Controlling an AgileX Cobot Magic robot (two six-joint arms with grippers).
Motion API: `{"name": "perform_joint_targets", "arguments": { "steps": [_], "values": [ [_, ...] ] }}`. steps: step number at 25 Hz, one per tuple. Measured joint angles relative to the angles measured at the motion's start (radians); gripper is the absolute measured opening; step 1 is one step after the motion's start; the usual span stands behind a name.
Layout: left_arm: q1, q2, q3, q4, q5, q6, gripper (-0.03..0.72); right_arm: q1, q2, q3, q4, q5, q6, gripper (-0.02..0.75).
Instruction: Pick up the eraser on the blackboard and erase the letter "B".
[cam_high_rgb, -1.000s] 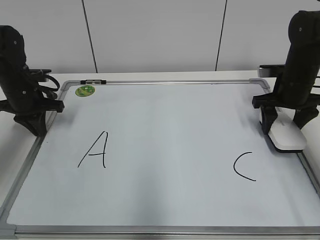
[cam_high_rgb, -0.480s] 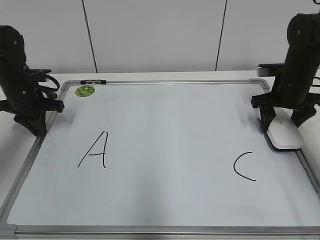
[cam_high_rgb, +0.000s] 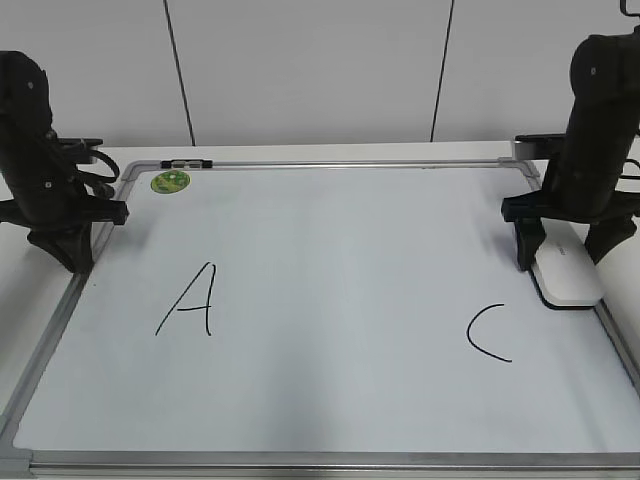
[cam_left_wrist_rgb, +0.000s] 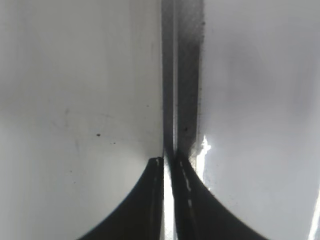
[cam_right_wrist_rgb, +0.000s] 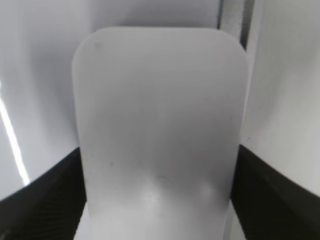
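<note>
The blackboard (cam_high_rgb: 330, 250), a white board in a silver frame, lies flat on the table. No letter "B" shows on it; only a black "A" (cam_high_rgb: 188, 300) and a black "C" (cam_high_rgb: 488, 333) do. The white eraser (cam_high_rgb: 568, 277) rests by the board's right frame. My right gripper (cam_high_rgb: 562, 262) straddles it, one finger against each long side. In the right wrist view the eraser (cam_right_wrist_rgb: 160, 130) fills the gap between the jaws (cam_right_wrist_rgb: 159, 200). My left gripper (cam_high_rgb: 68, 252) is shut and empty over the board's left frame, and its jaws show in the left wrist view (cam_left_wrist_rgb: 169, 161).
A round green sticker (cam_high_rgb: 170, 181) sits at the board's far left corner. The left frame rail (cam_left_wrist_rgb: 175, 75) runs under the left jaws. White table surrounds the board, and a panelled wall stands behind it.
My right gripper and the eraser have shifted a little to the left along the right frame. The left arm has not moved.
</note>
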Motion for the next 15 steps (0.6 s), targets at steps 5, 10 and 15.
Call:
{"name": "perform_joint_targets", "arguments": {
  "steps": [5, 10, 15],
  "values": [
    [0.000, 0.000, -0.001, 0.000, 0.003, 0.000, 0.032, 0.000, 0.000, -0.065, 0.000, 0.040, 0.000, 0.651],
    [0.000, -0.016, 0.001, 0.024, 0.003, 0.002, 0.157, 0.000, 0.000, -0.142, -0.002, 0.048, 0.000, 0.652],
    [0.000, -0.090, 0.001, 0.056, 0.006, 0.002, 0.388, 0.000, 0.000, -0.180, -0.002, 0.051, 0.006, 0.651]
  ]
}}
